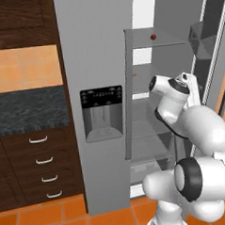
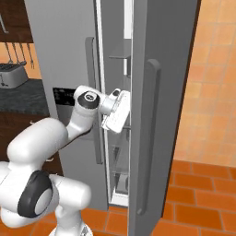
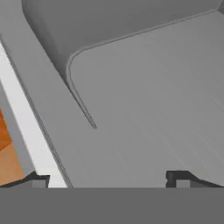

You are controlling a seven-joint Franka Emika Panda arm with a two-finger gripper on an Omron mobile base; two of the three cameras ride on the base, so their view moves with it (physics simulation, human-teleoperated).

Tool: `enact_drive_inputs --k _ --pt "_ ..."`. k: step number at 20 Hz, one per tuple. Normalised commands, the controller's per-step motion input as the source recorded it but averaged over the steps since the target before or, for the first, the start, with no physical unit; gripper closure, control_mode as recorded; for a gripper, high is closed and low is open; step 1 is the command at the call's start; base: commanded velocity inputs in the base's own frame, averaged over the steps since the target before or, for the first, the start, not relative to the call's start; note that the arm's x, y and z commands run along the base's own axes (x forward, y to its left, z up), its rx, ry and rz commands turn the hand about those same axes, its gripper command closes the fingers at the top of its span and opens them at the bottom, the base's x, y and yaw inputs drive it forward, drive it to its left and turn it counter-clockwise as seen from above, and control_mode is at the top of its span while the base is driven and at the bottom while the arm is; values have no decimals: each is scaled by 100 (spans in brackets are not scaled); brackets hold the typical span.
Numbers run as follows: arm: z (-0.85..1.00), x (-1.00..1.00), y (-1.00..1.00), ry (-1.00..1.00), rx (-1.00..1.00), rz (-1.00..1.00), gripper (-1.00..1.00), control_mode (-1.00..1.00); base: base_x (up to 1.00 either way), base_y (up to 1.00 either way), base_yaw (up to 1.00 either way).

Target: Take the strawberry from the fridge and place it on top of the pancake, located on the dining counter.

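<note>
Left base view: the tall grey side-by-side fridge [image 1: 97, 63] is shown with its right-hand door swung open, so that the glass shelves are exposed to the arm. The strawberry, a tiny dark red roundish berry [image 1: 153, 37], is seen resting on an upper glass shelf [image 1: 157, 44], well above the wrist of the white arm, which is raised in front of the open compartment at about the height of a middle shelf. A small flat orange-brown item [image 1: 134, 75] is visible on a lower level, near the inner wall; it is not the target. The closed left door carries the black-panelled water dispenser [image 1: 102, 112]. Right base view: the hand is seen entering the gap between the closed door and the open door with its long dark vertical handle [image 2: 150, 138]; the two-finger gripper [image 2: 120, 120] is turned toward the inner side of the open door, presumably to push it wider open. Hand view: a grey moulded fridge surface [image 3: 144, 100] with a rounded corner is faced from close by, and the dark fingertips [image 3: 177, 177] appear at opposite sides of the bottom edge, so the claw is judged to be spread wide and to be holding nothing. The berry is judged not yet reached; the hand would need to be raised toward the upper shelf.
</note>
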Motion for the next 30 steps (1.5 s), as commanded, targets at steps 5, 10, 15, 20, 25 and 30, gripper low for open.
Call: enact_drive_inputs --k 5,10,15,20,25,30 --pt "0 -10 -83 11 0 0 -100 -100 0 0 0" --pt "0 -3 -100 6 0 1 -100 -100 0 0 0" --pt "-2 0 -85 4 0 3 -100 -100 0 0 0" --pt "0 -5 -19 6 -1 9 -100 -100 0 0 0" --pt "0 -12 95 0 0 4 -100 -100 0 0 0" --pt "-23 -10 100 1 34 -5 -100 -100 0 0 0"
